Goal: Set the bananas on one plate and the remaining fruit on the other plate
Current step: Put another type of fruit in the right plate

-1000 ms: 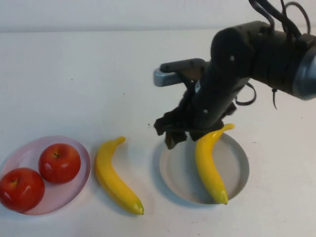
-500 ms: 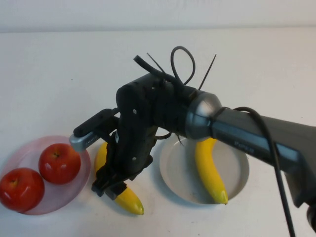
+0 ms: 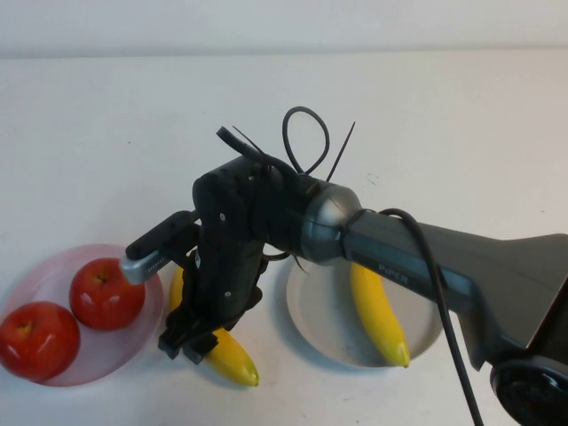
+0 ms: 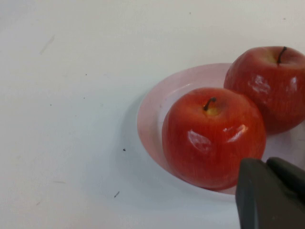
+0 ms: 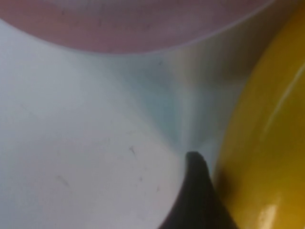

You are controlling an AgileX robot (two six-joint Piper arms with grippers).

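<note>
Right gripper down over the loose banana, between the two plates.

On the left, both apples (image 3: 106,293) sit on the pink plate (image 3: 133,346), so that half looks done; the left gripper (image 4: 269,193), shut on nothing, hangs just beside them, out of the way. Next, the loose banana (image 3: 232,359) lies on the table (image 3: 89,133) close to the pink rim, and the right gripper (image 3: 188,335) stands over it, jaws wide apart and nothing held, one finger (image 5: 198,191) down at its flank, seemingly to pick it up. The pink rim leaves little room on that side. Rightward, the grey plate (image 3: 311,315) already holds the other banana (image 3: 377,311).
</note>
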